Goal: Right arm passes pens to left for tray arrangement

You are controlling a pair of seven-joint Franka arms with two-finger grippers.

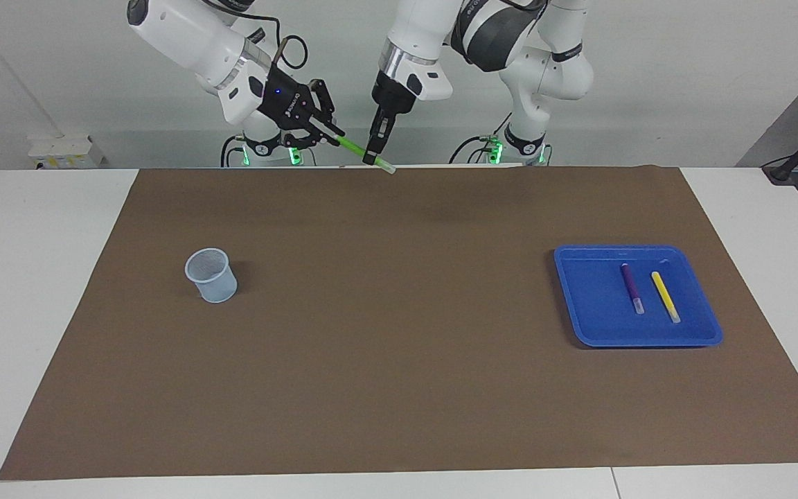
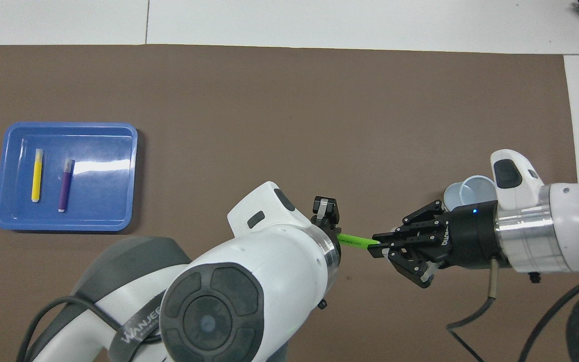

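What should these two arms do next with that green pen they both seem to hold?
Probably the right gripper should let go: both it and the left gripper are closed on the green pen, and the blue tray already holds the other two.

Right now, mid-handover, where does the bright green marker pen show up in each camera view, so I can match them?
Facing view: bright green marker pen sits top centre, up in the air between both tools, above the mat edge nearest the robots.
Overhead view: green pen sits lower centre, partly hidden by the left arm's wrist.
Shared landmark: shallow bright blue plastic tray, at the left arm's end; it is at the facing view's right and the overhead view's left.
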